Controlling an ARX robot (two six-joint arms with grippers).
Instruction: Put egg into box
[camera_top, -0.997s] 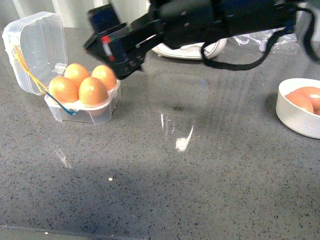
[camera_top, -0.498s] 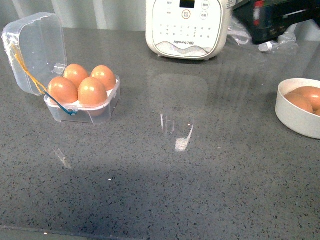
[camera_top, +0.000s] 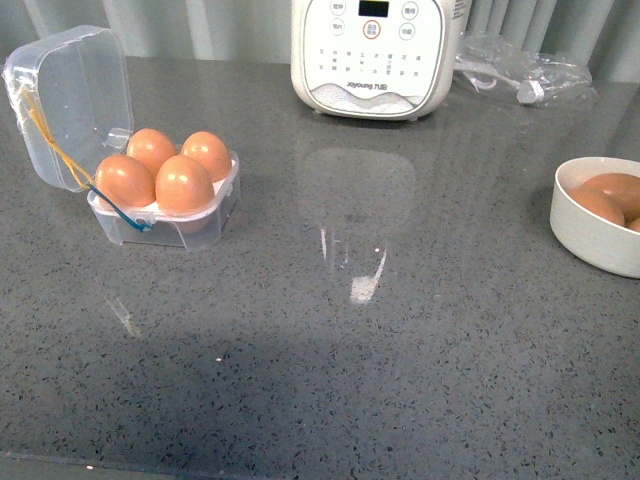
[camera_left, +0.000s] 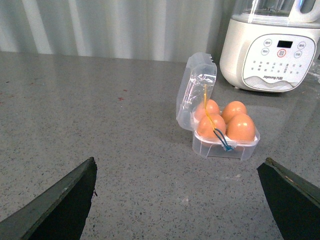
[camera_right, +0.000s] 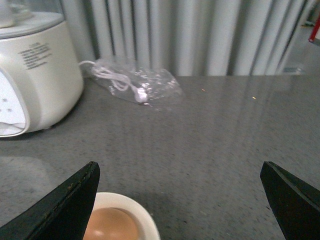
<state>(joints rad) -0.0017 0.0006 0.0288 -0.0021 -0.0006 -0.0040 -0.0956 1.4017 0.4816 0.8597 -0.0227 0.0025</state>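
**Setting.** A grey, speckled countertop (camera_top: 420, 380) fills the front view from near edge to far edge. Its polished surface carries a bright patch of glare (camera_top: 362, 288) near the middle. Above the glare lies the faint mirrored outline of a white kitchen appliance (camera_top: 375, 55), which stands at the back of the counter. A broad, soft shadow (camera_top: 250, 400) lies across the near part of the counter. Behind the counter hangs a pale grey-white curtain (camera_left: 125, 27) in vertical pleats, visible in all three views. A clear plastic bag (camera_right: 135, 82) holding a white cable lies on the counter near the appliance, in front of the curtain. The lighting is even and diffuse.
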